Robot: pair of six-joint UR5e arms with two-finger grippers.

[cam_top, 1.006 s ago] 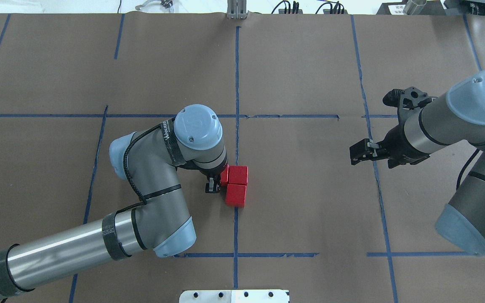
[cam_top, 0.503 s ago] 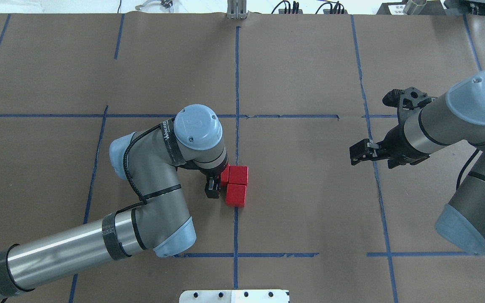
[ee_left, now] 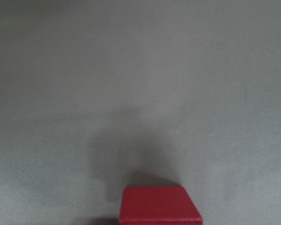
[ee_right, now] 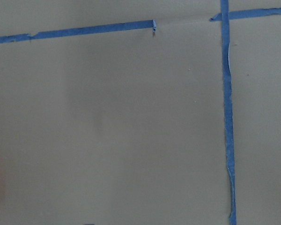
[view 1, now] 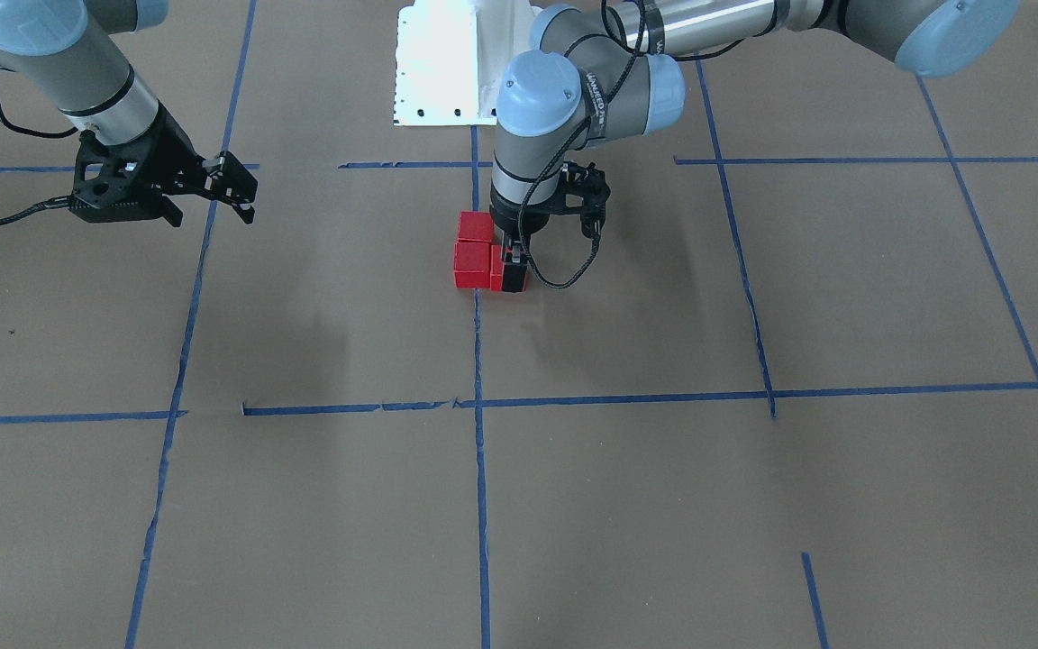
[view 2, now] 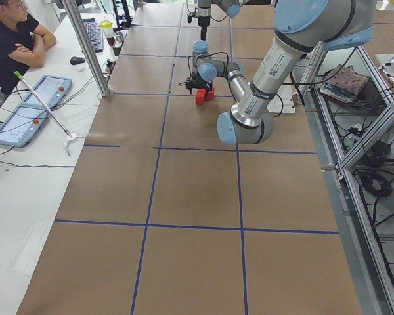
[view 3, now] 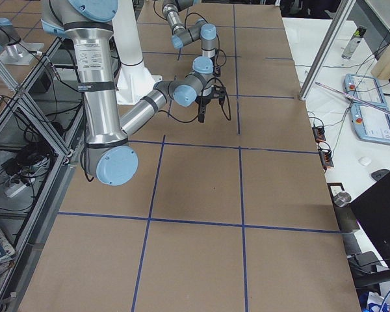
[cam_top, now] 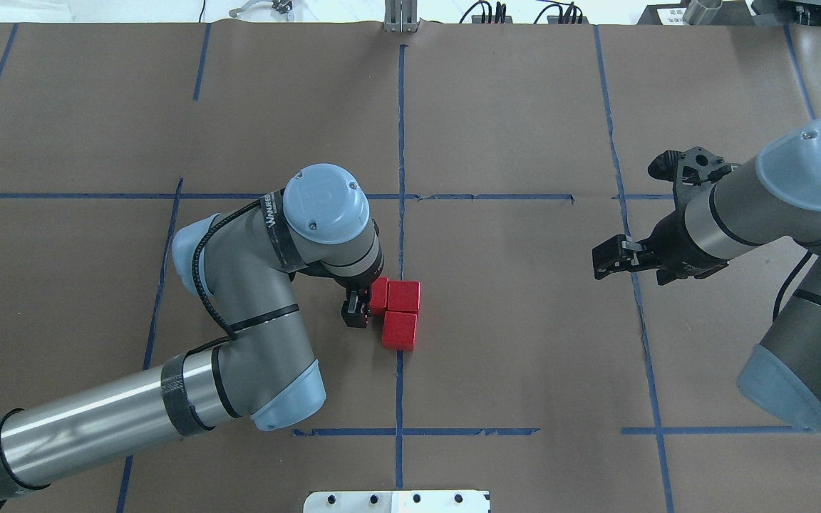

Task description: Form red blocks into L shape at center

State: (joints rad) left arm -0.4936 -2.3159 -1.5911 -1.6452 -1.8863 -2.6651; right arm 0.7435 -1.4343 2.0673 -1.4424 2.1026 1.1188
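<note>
The red blocks (cam_top: 403,297) are lying touching in an L at the center (cam_top: 496,320), so only the letting go or moving away seems to be remaining; the left end effector (cam_top: 355,312) is standing at the third block, its grip impossible to tell, and the right end effector (cam_top: 606,260) is hanging open and empty far right.

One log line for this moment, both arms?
left gripper: at a red block, grip unclear | red blocks: L at center | right gripper: open, hovering aside

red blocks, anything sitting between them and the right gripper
Nothing visible. Only bare brown paper lies between the red blocks and the right gripper, which hangs apart from them. The left gripper is at the blocks' opposite side, out of that path.
</note>
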